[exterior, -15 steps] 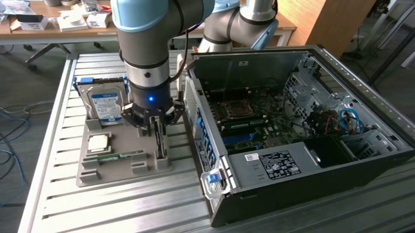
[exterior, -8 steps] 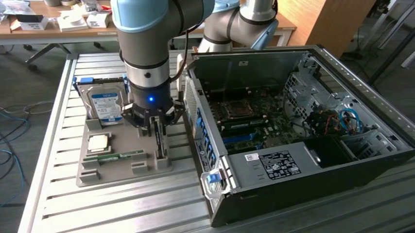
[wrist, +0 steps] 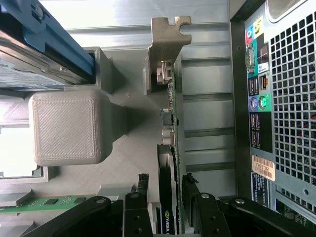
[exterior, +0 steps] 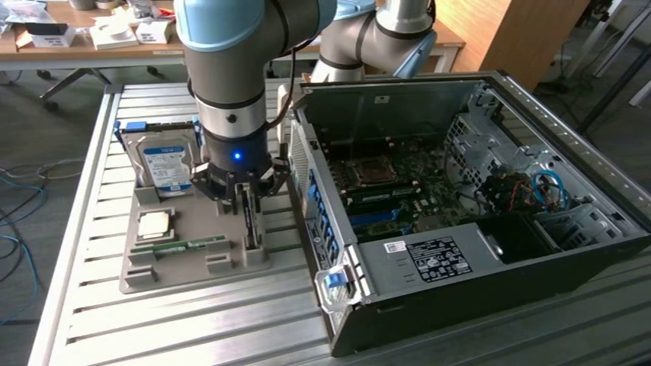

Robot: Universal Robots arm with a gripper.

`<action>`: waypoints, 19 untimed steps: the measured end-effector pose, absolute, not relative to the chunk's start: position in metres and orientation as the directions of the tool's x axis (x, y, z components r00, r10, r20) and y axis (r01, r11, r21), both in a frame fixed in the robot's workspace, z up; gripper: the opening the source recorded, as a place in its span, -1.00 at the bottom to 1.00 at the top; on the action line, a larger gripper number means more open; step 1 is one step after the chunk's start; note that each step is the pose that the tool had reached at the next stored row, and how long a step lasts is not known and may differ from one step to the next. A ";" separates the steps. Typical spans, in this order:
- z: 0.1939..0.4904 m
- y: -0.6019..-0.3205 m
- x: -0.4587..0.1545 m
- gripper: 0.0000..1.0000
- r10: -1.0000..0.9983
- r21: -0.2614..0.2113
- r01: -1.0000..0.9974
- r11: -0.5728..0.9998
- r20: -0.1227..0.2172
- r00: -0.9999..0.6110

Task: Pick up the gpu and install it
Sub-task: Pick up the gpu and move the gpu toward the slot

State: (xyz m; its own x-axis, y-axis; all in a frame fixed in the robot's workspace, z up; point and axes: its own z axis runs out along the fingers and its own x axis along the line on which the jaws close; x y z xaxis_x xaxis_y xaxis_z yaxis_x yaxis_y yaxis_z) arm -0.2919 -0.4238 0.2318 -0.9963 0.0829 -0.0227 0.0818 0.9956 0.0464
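The gpu point(exterior: 248, 226) stands on edge in a slot of the grey printed holder point(exterior: 194, 276), a thin dark card just to the exterior view's left of the computer case. In the wrist view the gpu point(wrist: 169, 158) runs away from the camera, and its silvery bracket point(wrist: 167, 39) is at the far end. My gripper point(exterior: 244, 207) hangs straight down over the card. Seen from the wrist, the gripper point(wrist: 167, 183) is part shut, with one black finger point(wrist: 143, 185) on each side of the card's near end and a narrow gap showing beside it.
The holder also carries a silver hard drive point(exterior: 168, 164) on edge, a square processor point(exterior: 155, 223) and a green memory stick point(exterior: 188, 245). The open computer case point(exterior: 569, 252) lies at the exterior view's right with its motherboard point(exterior: 392, 191) exposed. Its perforated back panel point(wrist: 286, 98) is close beside the card.
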 end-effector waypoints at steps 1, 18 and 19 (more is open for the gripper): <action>0.232 -0.424 -0.292 -0.19 0.083 0.046 0.082 0.996 -0.023 -0.996; 0.230 -0.423 -0.291 -0.19 0.083 0.046 0.082 0.996 -0.023 -0.996; 0.230 -0.423 -0.291 -0.19 0.083 0.046 0.082 0.996 -0.023 -0.996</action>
